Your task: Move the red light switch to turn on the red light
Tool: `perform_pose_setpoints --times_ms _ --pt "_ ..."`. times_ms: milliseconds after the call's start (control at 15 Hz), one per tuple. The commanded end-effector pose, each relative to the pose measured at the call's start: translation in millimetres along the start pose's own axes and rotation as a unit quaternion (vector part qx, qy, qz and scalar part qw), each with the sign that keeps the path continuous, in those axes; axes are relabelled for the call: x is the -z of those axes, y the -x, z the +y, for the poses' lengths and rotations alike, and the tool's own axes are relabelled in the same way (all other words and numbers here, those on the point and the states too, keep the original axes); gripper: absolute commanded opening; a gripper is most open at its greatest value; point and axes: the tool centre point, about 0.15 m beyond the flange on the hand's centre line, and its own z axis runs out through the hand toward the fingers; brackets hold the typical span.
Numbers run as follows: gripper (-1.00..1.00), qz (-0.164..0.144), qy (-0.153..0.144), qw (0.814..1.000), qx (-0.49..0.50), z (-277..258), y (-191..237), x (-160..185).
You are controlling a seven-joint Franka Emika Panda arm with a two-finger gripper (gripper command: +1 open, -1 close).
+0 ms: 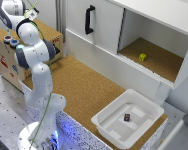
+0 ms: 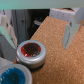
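Cork tabletop (image 2: 57, 55) fills my wrist view; my gripper (image 2: 42, 27) hangs spread wide, nothing between its fingers. Just below sits the round red light switch (image 2: 31, 52), facing upward, axis vertical. Only the exterior view shows the white tray (image 1: 125, 125).

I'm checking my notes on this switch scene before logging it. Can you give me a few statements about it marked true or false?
1. The gripper is clamped on the red button. False: its fingers are spread and hold nothing.
2. The red button sits in a grey round housing. True.
3. A blue button lies next to the red one. True.
4. The white tray holds the yellow block. False: the yellow block lies in the open cabinet compartment; the tray holds a small dark object.
5. The cabinet door has a black handle. True.
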Motion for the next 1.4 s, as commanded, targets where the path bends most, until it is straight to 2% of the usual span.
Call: perform_pose_setpoints --times_ms 0,933,1067,1333 --pt "-1.00 -0.096 0.002 0.995 -0.019 7.5 -33.7 -12.2" --pt "-1.00 -0.131 -0.026 0.991 -0.027 8.3 -42.3 -51.9" --pt "-1.00 -0.126 -0.023 0.991 -0.030 6.8 -40.2 -47.2" --pt "-1.00 -0.100 -0.010 0.994 -0.038 -1.0 -30.4 -16.2"
